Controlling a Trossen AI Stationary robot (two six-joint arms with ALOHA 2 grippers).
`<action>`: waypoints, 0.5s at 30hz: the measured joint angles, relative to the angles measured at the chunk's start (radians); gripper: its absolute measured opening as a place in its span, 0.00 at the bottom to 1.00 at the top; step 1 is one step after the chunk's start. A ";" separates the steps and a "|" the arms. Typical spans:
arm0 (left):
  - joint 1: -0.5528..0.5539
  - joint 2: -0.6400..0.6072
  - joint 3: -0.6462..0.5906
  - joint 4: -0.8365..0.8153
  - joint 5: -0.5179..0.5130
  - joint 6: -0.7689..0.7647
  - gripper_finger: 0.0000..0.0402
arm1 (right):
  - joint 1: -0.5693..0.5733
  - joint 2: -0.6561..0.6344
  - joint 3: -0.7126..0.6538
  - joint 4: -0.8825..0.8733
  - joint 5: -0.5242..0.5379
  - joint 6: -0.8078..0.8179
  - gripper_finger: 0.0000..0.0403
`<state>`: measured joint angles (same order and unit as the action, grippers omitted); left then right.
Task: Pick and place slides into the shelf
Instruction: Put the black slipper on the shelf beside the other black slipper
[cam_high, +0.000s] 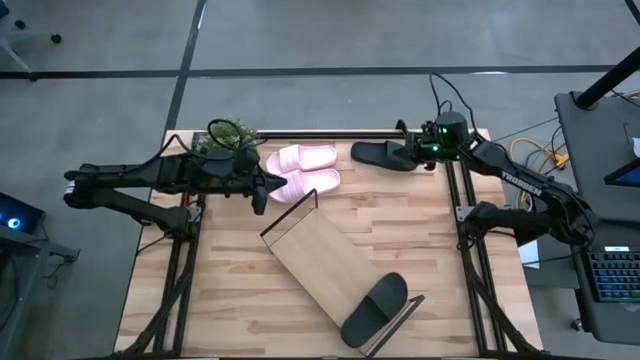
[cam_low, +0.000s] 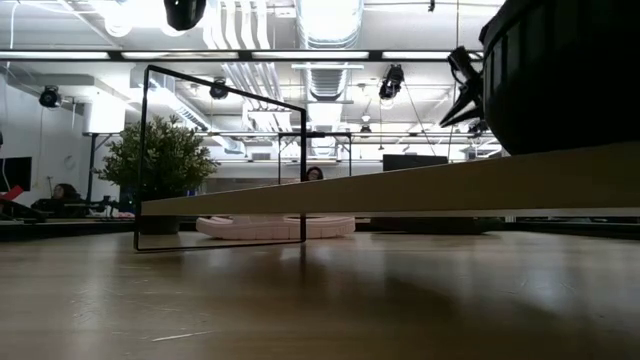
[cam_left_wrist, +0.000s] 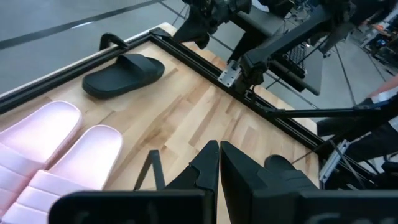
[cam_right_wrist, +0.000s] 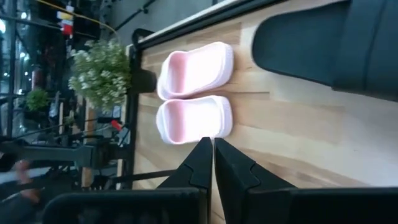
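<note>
Two pale pink slides (cam_high: 305, 170) lie side by side, soles down, near the table's far edge; they also show in the left wrist view (cam_left_wrist: 56, 155) and the right wrist view (cam_right_wrist: 194, 93). One black slide (cam_high: 378, 155) lies flat to their right. Another black slide (cam_high: 375, 308) rests on the shelf (cam_high: 315, 260), a light-wood board lying slantwise mid-table with wire frame ends. My left gripper (cam_high: 262, 186), shut, hovers just left of the pink slides. My right gripper (cam_high: 412, 152), shut, hovers at the far black slide's right end (cam_right_wrist: 336, 43).
A small potted plant (cam_high: 228, 135) stands at the far left corner, behind my left gripper. Black rails (cam_high: 330, 133) run along the table's far and side edges. In the low view the shelf's wire frame (cam_low: 220, 150) rises upright before the pink slides (cam_low: 275, 226).
</note>
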<state>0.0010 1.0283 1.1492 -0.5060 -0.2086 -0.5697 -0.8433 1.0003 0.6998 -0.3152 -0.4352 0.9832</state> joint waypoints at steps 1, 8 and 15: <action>0.000 0.000 0.000 0.000 -0.004 0.000 0.00 | -0.012 0.011 0.000 -0.002 -0.010 -0.001 0.02; 0.000 0.001 0.000 -0.004 -0.007 0.000 0.00 | -0.103 0.064 0.000 -0.001 -0.071 -0.024 0.02; 0.000 0.001 0.000 -0.005 -0.007 -0.001 0.00 | -0.207 0.081 -0.001 -0.003 -0.117 -0.047 0.02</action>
<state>0.0010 1.0290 1.1496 -0.5114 -0.2153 -0.5705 -1.0507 1.0818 0.6991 -0.3183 -0.5518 0.9364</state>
